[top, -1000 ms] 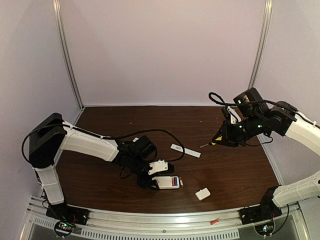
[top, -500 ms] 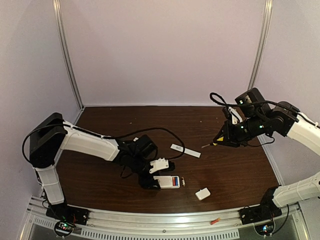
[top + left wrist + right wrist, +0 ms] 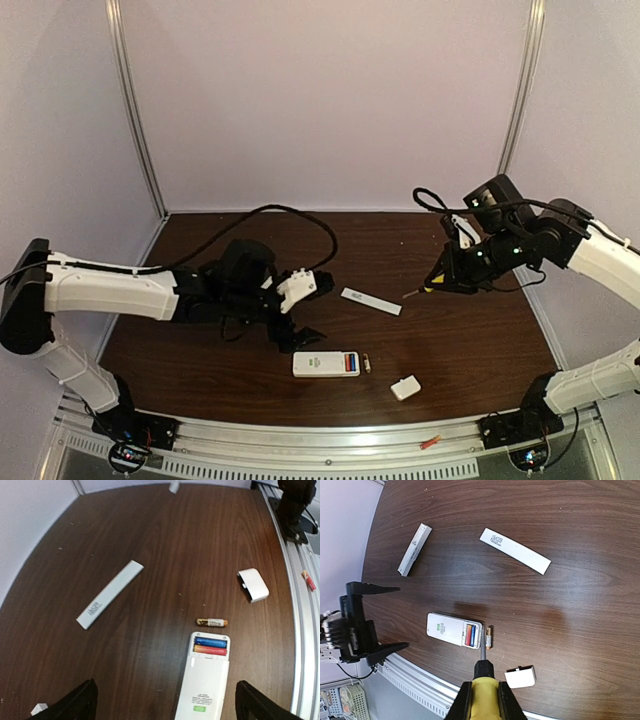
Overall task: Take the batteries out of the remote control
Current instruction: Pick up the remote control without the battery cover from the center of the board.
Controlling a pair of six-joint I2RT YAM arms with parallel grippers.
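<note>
The white remote control lies flat near the table's front, back side up, its compartment uncovered. Two batteries sit in it side by side, one blue and one red. A third, gold battery lies loose on the wood just past the remote's end. My left gripper hovers open, up and left of the remote, with nothing between its fingertips. My right gripper is shut on a yellow-handled screwdriver, held high over the table's right side.
The small white cover lies right of the remote near the front edge. A long white strip lies mid-table, and a white stick-shaped box sits farther left. The metal rail borders the front.
My left gripper opened wide, let go of the remote and drew back up and to the left. The remote now lies alone on the table. The right arm barely moved.
</note>
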